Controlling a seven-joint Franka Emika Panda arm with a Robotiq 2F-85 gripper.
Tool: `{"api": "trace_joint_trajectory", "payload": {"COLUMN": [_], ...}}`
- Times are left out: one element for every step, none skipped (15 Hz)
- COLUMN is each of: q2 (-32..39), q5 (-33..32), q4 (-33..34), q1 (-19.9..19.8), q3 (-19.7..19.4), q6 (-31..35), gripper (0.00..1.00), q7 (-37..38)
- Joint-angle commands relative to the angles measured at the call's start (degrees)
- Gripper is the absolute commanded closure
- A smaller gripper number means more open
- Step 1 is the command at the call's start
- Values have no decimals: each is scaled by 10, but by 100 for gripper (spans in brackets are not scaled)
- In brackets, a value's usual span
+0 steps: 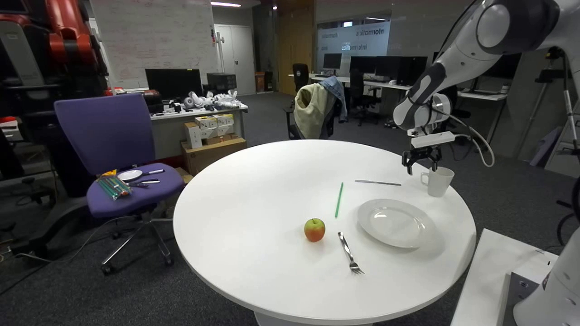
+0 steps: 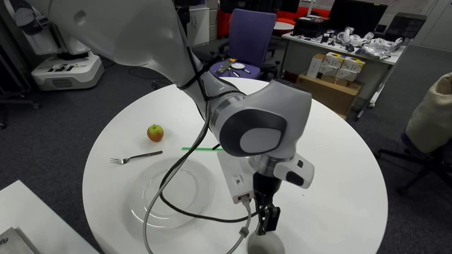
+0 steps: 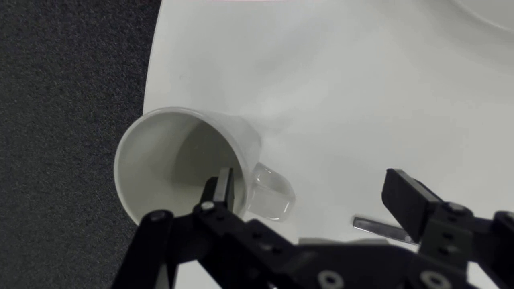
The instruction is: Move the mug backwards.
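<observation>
Mug [image 1: 439, 183] upright on table [image 1: 253, 199]; pincer [image 1: 422, 170] spread wide close by.

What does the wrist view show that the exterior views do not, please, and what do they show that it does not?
Wrist view only: a clear look at the inner base of the mug.

Exterior views only: the apple, the fork, the green stick and the purple chair, each in both exterior views.

Shared: the mug, the white tabletop, the gripper and the white plate, though the wrist view catches only its edge.
</observation>
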Motion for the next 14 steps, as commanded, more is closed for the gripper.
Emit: {"api": "trace_joint_trajectory", "payload": {"q2": [-2,-2,-1,-1,-1,-1,-2,-2,-2,-3,-3,-4,-4,-3], "q5": [21,22,22,22,21,20,19,18,17,17,17,19,21,24], "q4": [12,12,13,14,15,15,15,16,16,16,16,17,18,18], "q1": [-13,-13,-13,-13,-13,-13,-14,-15,-16,-18,-20,-23,-25,-28], "q3": [12,11,11,10,9,8,8,6,5,4,3,4,5,6], "q6": [-3,-3,-3,-4,-6,-6,-6,-7,-7,-7,-7,-9,-9,-9], "gripper": [0,0,0,0,0,0,0,0,0,0,0,0,0,0], "q7": [-17,-17,-17,-17,-16,-16,-16,-15,-15,-15,-16,-17,-18,-18]}}
